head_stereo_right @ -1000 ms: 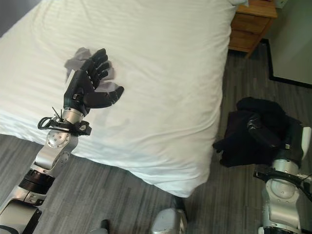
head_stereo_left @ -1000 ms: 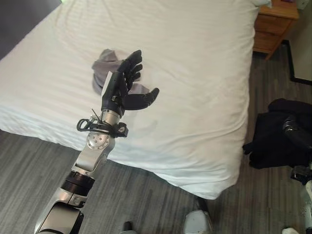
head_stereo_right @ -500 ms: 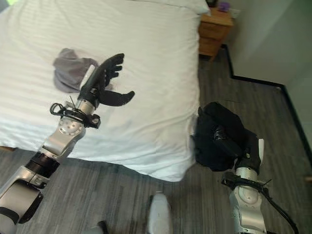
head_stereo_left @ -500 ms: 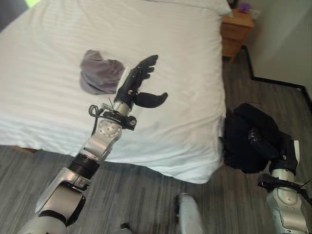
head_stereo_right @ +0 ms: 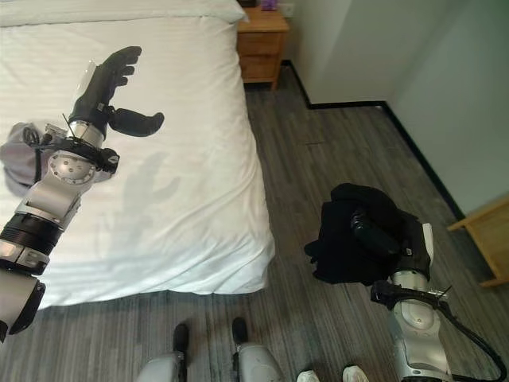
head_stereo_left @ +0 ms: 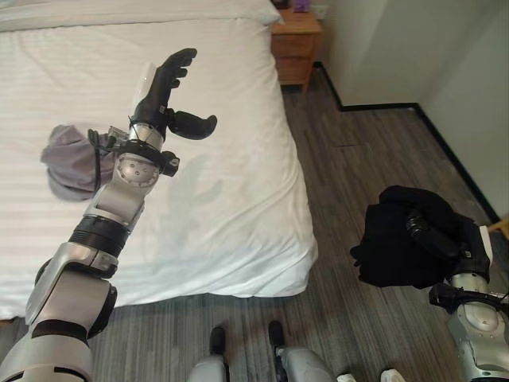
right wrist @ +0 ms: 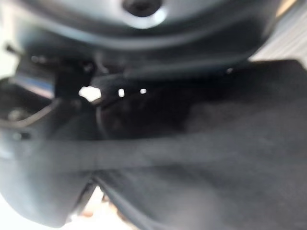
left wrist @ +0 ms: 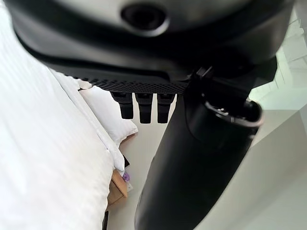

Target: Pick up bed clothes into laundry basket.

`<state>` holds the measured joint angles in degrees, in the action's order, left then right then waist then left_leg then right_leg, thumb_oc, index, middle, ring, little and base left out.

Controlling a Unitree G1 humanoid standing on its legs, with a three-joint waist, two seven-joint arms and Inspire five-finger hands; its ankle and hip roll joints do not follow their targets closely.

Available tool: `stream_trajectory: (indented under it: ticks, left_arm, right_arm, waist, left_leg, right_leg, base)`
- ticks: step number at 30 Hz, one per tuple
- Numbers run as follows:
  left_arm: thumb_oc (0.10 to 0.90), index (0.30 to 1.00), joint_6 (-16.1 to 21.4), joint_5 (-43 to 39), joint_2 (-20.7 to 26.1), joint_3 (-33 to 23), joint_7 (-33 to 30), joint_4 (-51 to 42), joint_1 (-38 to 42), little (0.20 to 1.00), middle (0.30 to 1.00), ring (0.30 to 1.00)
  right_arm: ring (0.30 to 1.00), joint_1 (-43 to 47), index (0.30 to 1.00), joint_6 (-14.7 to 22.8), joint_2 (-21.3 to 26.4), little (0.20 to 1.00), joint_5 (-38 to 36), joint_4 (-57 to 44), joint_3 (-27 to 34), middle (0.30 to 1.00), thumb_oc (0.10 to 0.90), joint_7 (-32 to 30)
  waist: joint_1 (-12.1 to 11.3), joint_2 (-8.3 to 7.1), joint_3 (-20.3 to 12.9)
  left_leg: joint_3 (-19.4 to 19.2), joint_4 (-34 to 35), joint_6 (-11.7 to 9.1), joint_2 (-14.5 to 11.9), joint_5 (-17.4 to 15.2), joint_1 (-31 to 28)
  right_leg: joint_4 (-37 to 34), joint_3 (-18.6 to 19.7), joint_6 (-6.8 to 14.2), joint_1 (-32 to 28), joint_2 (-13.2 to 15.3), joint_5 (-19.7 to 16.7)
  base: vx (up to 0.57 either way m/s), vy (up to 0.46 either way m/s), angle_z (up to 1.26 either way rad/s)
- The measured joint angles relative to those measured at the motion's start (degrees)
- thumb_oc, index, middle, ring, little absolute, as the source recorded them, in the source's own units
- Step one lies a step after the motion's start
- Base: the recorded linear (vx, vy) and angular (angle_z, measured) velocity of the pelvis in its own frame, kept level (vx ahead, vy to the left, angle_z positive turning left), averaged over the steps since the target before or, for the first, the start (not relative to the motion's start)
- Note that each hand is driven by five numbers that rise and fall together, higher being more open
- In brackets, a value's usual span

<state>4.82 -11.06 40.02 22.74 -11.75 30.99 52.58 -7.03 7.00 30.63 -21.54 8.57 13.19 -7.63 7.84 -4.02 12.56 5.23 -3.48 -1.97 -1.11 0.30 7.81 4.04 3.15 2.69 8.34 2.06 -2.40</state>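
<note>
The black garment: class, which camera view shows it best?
The right eye view: the black garment hangs whole in the right hand over the floor. The left eye view shows it too, nearer the edge. The right wrist view shows close dark cloth, no outline.

Smooth white cotton bed [head_stereo_left: 238, 199]; matt black garment [head_stereo_left: 394, 247]; wood-grain floor [head_stereo_left: 366, 159].
</note>
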Motion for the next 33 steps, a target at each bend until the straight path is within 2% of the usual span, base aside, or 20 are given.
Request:
stream_trajectory:
  ticks: [1, 2, 10, 11, 13, 17, 19, 20, 21, 22, 23, 24, 25, 26, 28, 29, 30, 31, 32, 33]
  left_arm:
    - [0.8, 0.9, 0.0, 0.01, 0.0, 0.0, 0.0, -0.44, -0.23, 0.9, 0.9, 0.9]
    - [0.8, 0.9, 0.0, 0.02, -0.02, 0.01, 0.01, -0.73, -0.83, 0.9, 0.9, 0.9]
    - [0.8, 0.9, -0.17, 0.01, -0.28, -0.52, 0.01, -0.78, -3.04, 0.9, 0.9, 0.9]
    - [0.8, 0.9, -0.16, 0.01, -0.15, -1.06, 0.0, -3.16, -3.35, 0.9, 0.9, 0.9]
    - [0.8, 0.9, 0.14, -0.01, -0.23, -3.23, 1.06, -3.97, -7.1, 0.9, 0.9, 0.9]
    - [0.8, 0.9, -0.21, 0.13, -0.68, -3.03, 2.47, -3.42, -12.97, 0.9, 0.9, 0.9]
    - [0.8, 0.9, -0.37, 0.62, -1.26, -2.61, 2.69, -1.64, -13.38, 0.9, 0.9, 0.9]
    - [0.8, 0.9, -0.55, 2.96, -1.16, -1.93, 2.69, 1.05, -11.78, 0.9, 0.9, 0.9]
    - [0.8, 0.9, -0.79, 5.09, -0.07, -0.2, 2.5, 3.22, -11.07, 0.9, 0.9, 0.9]
    - [0.8, 0.9, -0.85, 7.3, 2.31, 2.45, 2.63, 5.46, -10.07, 0.9, 0.9, 0.9]
    - [0.8, 0.9, -1.73, 9.98, 4.91, 4.01, 2.71, 7.76, -9.63, 0.9, 0.9, 0.9]
    - [0.8, 0.9, -2.34, 12.39, 5.43, 5.26, 2.21, 10.72, -7.78, 0.9, 0.9, 0.9]
    - [0.8, 0.9, -2.54, 13.74, 6.12, 6.31, 2.22, 12.09, -6.67, 0.9, 0.9, 0.9]
    - [0.8, 0.9, -2.45, 16.77, 6.96, 6.72, 2.02, 14.56, -5.05, 0.9, 0.9, 0.9]
    - [0.8, 0.9, -2.35, 20.74, 9.71, 11.54, 2.41, 18.42, -0.72, 0.9, 0.9, 0.9]
    - [0.8, 0.9, -2.34, 21.82, 11.04, 11.92, 2.41, 18.12, -0.34, 0.9, 0.9, 0.9]
    - [0.8, 0.9, -2.31, 23.25, 13.14, 13.11, 2.42, 17.56, 0.18, 0.9, 0.9, 0.9]
    - [0.8, 0.9, -2.24, 25.52, 13.82, 14.27, 2.36, 19.43, 1.85, 0.9, 0.9, 0.9]
    - [0.8, 0.9, -2.64, 26.62, 14.7, 13.8, 2.03, 19.95, 3.25, 0.9, 0.9, 0.9]
    - [0.8, 0.9, -2.8, 27.94, 15.92, 13.8, 1.65, 20.3, 4.59, 0.9, 0.9, 0.9]
  right_arm:
    - [0.3, 0.01, 0.3, -0.01, -0.05, 0.3, -0.01, 0.0, -0.02, 0.3, 0.4, 0.01]
    - [0.3, -0.1, 0.3, -0.08, -0.42, 0.3, -0.01, -0.03, -0.39, 0.3, 0.4, 0.11]
    - [0.3, 3.35, 0.3, -0.17, -0.82, 0.3, -0.21, 0.1, -2.67, 0.3, 0.4, 1.27]
    - [0.3, 8.09, 0.3, -0.1, -0.79, 0.3, -0.2, 1.94, -2.66, 0.3, 0.4, 0.97]
    - [0.3, 8.34, 0.3, -0.09, -1.94, 0.3, -4.08, 1.37, -2.69, 0.3, 0.4, 1.01]
    - [0.3, 8.18, 0.3, -0.12, -2.56, 0.3, -6.55, 1.17, -2.49, 0.3, 0.4, 0.96]
    - [0.3, 8.05, 0.3, -0.35, -2.47, 0.3, -6.6, 1.2, -2.74, 0.3, 0.4, 1.09]
    - [0.3, 8.26, 0.3, -0.36, -2.4, 0.3, -6.83, 1.16, -2.74, 0.3, 0.4, 1.2]
    - [0.3, 8.46, 0.3, -0.3, -2.41, 0.3, -6.89, 1.34, -3.01, 0.3, 0.4, 1.3]
    - [0.3, 9.22, 0.3, -0.29, -2.47, 0.3, -7.16, 1.79, -3.58, 0.3, 0.4, 1.35]
    - [0.3, 9.54, 0.3, -0.34, -2.57, 0.3, -7.69, 1.61, -3.88, 0.3, 0.4, 1.74]
    - [0.3, 8.26, 0.3, -0.18, -2.37, 0.3, -8.2, 1.36, -2.59, 0.3, 0.4, 2.32]
    - [0.3, 7.68, 0.3, -0.19, -2.5, 0.3, -8.5, 1.47, -2.25, 0.3, 0.4, 2.22]
    - [0.3, 6.59, 0.3, -0.19, -2.48, 0.3, -9.1, 1.55, -1.33, 0.3, 0.4, 2.1]
    - [0.3, 5.63, 0.3, -0.16, -2.29, 0.3, -9.17, 1.59, 0.42, 0.3, 0.4, 1.88]
    - [0.3, 5.74, 0.3, -0.17, -2.07, 0.3, -9.18, 1.5, 0.83, 0.3, 0.4, 1.69]
    - [0.3, 5.62, 0.3, -0.06, -0.9, 0.3, -9.33, 1.04, 1.09, 0.3, 0.4, 1.5]
    - [0.3, 4.94, 0.3, 0.29, 0.56, 0.3, -10.11, -0.06, 1.34, 0.3, 0.4, 1.34]
    - [0.3, 4.78, 0.3, 0.74, -1.27, 0.3, -10.53, -0.38, 1.1, 0.3, 0.4, 1.18]
    - [0.3, 3.81, 0.3, 1.28, -2.08, 0.3, -11.62, -1.37, -0.55, 0.3, 0.4, 1.15]
  waist:
    - [0.37, 0.02, 0.0]
    - [0.74, 0.1, 0.06]
    - [-0.33, 0.12, 0.06]
    - [-0.77, 0.68, 0.0]
    - [-0.48, 1.5, 0.15]
    - [-0.51, 4.18, 1.36]
    - [-0.33, 4.53, 1.8]
    - [-0.37, 2.61, 3.55]
    - [-0.91, 1.77, 4.32]
    - [-0.93, 1.5, 5.08]
    - [-0.99, 1.46, 5.6]
    - [-0.96, 2.29, 5.96]
    - [-0.79, 2.59, 6.03]
    - [-0.29, 3.1, 6.05]
    - [0.05, 3.8, 5.86]
    - [0.29, 4.05, 5.87]
    - [0.48, 5.51, 5.89]
    - [0.25, 8.07, 5.45]
    - [0.51, 6.25, 5.59]
    - [-0.04, 5.14, 5.55]
  left_leg:
    - [-0.3, 1.65, 0.24, 0.49, 2.87, -0.9]
    - [-0.74, 3.14, 0.37, 0.91, 3.98, -2.1]
    - [-1.5, 8.43, 0.76, 1.94, 5.17, -8.89]
    - [-1.6, 8.48, 0.79, 1.39, 4.31, -9.56]
    - [-2.66, 8.47, 0.66, 1.28, 4.22, -10.08]
    - [-2.88, 8.29, 0.19, 1.25, 4.15, -10.29]
    - [-2.97, 5.63, -0.84, 1.59, 4.45, -8.11]
    - [-5.23, -3.82, -2.62, 3.57, 5.44, -2.35]
    - [-5.09, -9.46, -3.73, 4.31, 5.45, 0.24]
    - [-3.99, -14.58, -4.7, 3.82, 3.37, 2.62]
    - [-4.51, -15.0, -4.17, 1.35, 0.72, 2.89]
    - [-5.62, -14.1, -5.0, -3.31, -0.41, 3.2]
    - [-7.32, -12.39, -5.15, -6.38, -0.49, 3.06]
    - [-7.91, -7.21, -7.16, -10.87, 0.81, 1.88]
    - [-7.96, 2.34, -9.49, -14.25, 3.67, -0.31]
    - [-8.32, 3.98, -9.97, -14.1, 4.27, -1.32]
    - [-9.09, 5.36, -8.61, -13.47, 5.67, -3.32]
    - [-10.83, 6.18, -7.86, -12.33, 6.9, -5.6]
    - [-11.06, 7.3, -7.8, -10.25, 8.07, -6.16]
    - [-12.81, 7.57, -6.61, -7.61, 7.86, -6.19]
  right_leg:
    - [-1.21, 0.39, 0.72, -0.46, 0.51, -1.58]
    - [-2.51, 0.43, 1.17, -1.63, 1.12, -2.0]
    - [-9.19, 0.25, 2.43, -9.17, 2.67, -2.97]
    - [-9.21, 0.37, 2.79, -9.85, 2.18, -2.66]
    - [-9.2, -1.29, 2.96, -10.25, 2.57, -2.54]
    - [-9.2, -1.68, 2.88, -10.76, 2.52, -2.37]
    - [-8.84, -2.87, 2.43, -10.29, 2.53, -2.1]
    - [-6.2, -4.64, 0.6, -8.85, 5.31, -0.73]
    - [-6.09, -3.84, 0.13, -9.27, 6.69, -0.21]
    - [-6.41, -3.79, 0.21, -9.94, 6.77, -0.15]
    - [-5.94, -4.59, -0.4, -9.78, 6.6, 0.04]
    - [-6.45, -5.3, -0.22, -10.79, 6.42, 0.23]
    - [-6.02, -6.26, 0.11, -10.94, 6.22, 0.58]
    - [-5.46, -6.04, 0.58, -11.07, 5.71, 1.63]
    - [-5.32, -5.63, 1.43, -10.89, 6.15, 1.71]
    - [-5.54, -4.95, 2.76, -10.94, 6.65, 1.61]
    - [-5.97, -4.13, 4.46, -11.09, 7.07, 1.03]
    - [-5.88, -3.72, 6.08, -10.83, 7.27, 1.22]
    - [-5.03, -3.4, 6.79, -10.33, 9.7, 1.6]
    - [-2.49, -3.87, 7.41, -7.94, 12.52, 0.99]
  base:
    - [0.04, 0.074, -0.15]
    - [0.05, 0.072, -0.13]
    - [0.04, 0.042, 0.03]
    - [0.0, 0.0, 0.0]
    - [0.0, -0.002, -0.04]
    - [0.0, -0.055, 0.04]
    - [-0.05, 0.008, 0.35]
    - [0.03, 0.101, 0.5]
    - [0.04, 0.097, 0.37]
    - [0.11, 0.141, -0.09]
    - [0.2, 0.264, -0.08]
    - [0.29, 0.354, -0.01]
    - [0.36, 0.364, 0.24]
    - [0.27, 0.246, 0.18]
    - [0.17, 0.215, 0.06]
    - [0.16, 0.319, -0.25]
    - [0.13, 0.307, -0.54]
    - [0.07, 0.211, -0.49]
    - [0.02, 0.167, -0.42]
    - [0.0, 0.292, -0.34]
